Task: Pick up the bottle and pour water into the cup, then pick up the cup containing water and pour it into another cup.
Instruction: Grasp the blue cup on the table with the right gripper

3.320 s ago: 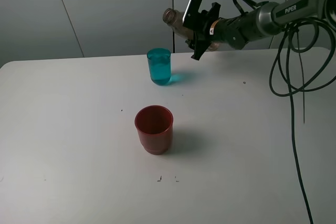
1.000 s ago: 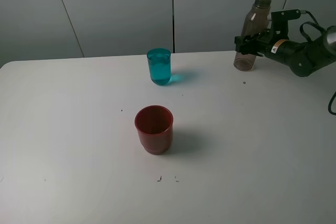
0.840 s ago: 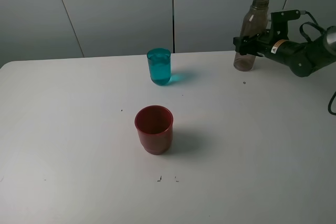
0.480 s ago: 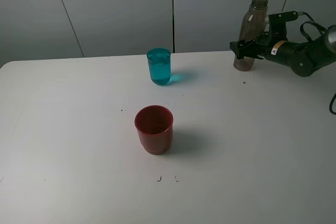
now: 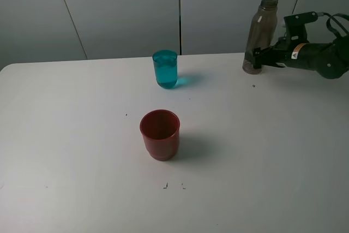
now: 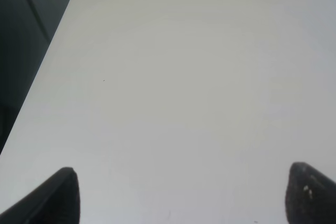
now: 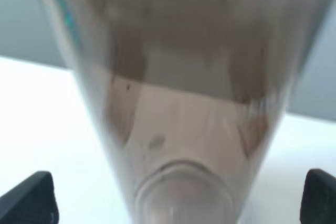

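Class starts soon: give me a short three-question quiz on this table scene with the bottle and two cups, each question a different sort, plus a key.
1. True or false: the bottle stands upright on the table.
2. Which stands nearer the bottle: A, the red cup, or B, the teal cup?
3. Fill in: the right gripper, its fingers either side of the bottle, is ____.
Key: 1 true; 2 B; 3 open.
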Controlling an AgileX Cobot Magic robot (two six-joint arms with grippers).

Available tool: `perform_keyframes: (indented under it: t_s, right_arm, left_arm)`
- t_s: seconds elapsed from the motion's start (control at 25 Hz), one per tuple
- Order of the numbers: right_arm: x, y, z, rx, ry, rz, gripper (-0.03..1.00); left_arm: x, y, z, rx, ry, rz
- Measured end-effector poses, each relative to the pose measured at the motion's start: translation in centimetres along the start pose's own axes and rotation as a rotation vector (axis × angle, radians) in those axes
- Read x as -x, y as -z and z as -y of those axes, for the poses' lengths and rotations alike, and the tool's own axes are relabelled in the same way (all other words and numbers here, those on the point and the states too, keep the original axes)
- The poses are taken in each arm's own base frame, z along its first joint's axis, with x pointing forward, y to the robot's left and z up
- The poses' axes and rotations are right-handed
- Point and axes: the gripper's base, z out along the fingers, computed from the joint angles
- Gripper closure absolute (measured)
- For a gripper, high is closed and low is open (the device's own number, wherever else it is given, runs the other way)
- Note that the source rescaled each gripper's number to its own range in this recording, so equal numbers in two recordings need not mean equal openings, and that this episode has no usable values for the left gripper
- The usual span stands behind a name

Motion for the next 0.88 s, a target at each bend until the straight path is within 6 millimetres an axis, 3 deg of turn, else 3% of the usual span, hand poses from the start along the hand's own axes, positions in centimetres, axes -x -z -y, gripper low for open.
perform_keyframes:
  t_s: [0.28, 0.44, 0.68, 0.88]
  right_arm:
    - [-0.8, 4.4, -1.9, 0.061, 0.032, -0.065, -0.03]
    - [-1.0, 6.1, -4.6, 0.231, 0.132, -0.084, -0.03]
    - [-0.5, 6.1, -9.3, 0.416, 0.264, -0.036, -0.03]
    - [0.2, 5.0, -11.4, 0.439, 0.287, 0.013, -0.03]
  left_arm:
    - [0.0, 0.0, 0.0, 0.0, 0.0, 0.0]
    - [0.0, 0.0, 0.0, 0.0, 0.0, 0.0]
    - [0.0, 0.0, 0.0, 0.0, 0.0, 0.0]
    - [0.0, 0.0, 0.0, 0.0, 0.0, 0.0]
